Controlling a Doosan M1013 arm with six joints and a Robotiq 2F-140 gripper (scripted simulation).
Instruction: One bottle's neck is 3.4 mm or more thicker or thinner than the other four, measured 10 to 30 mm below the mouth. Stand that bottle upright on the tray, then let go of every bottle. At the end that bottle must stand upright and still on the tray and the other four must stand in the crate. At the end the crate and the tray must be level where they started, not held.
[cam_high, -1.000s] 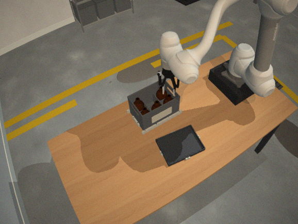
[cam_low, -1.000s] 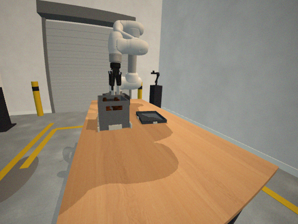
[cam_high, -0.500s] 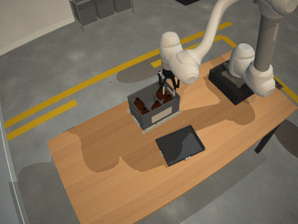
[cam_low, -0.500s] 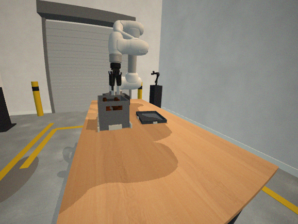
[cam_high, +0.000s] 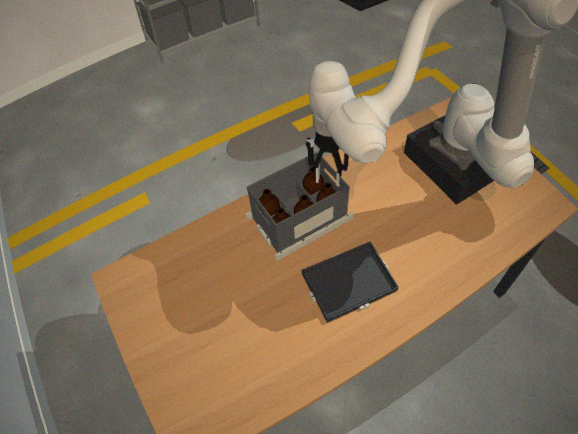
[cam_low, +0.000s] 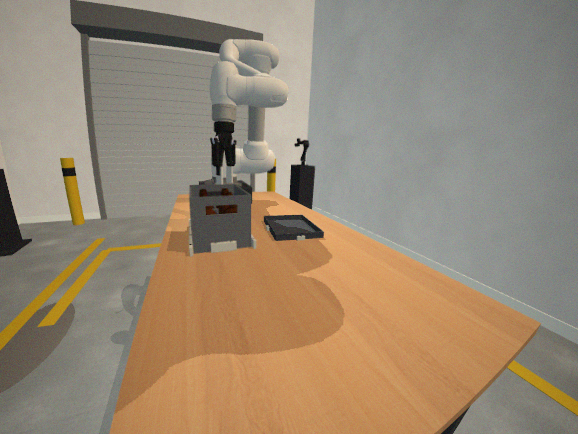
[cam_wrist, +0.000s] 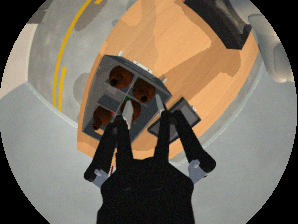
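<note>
A grey crate (cam_high: 272, 231) (cam_low: 220, 227) (cam_wrist: 92, 94) stands on the wooden table and holds several brown bottles, all upright in its compartments. One of them (cam_high: 312, 183) stands in the far right compartment, others such as one at the left (cam_high: 269, 201) stand nearer. My gripper (cam_high: 328, 177) (cam_low: 223, 175) (cam_wrist: 143, 102) hangs just above the crate's far right corner, pointing down, its fingers partly open with nothing between them. The fingertips are above the bottle mouths. The dark tray (cam_high: 350, 280) (cam_low: 292, 227) (cam_wrist: 186, 111) lies empty on the table in front of the crate.
The arm's black base block (cam_high: 445, 167) (cam_wrist: 220, 6) sits at the table's far right end. A black post with a small fixture (cam_low: 302, 180) stands beyond the table. Yellow floor lines and a yellow bollard (cam_low: 71, 190) lie off the table.
</note>
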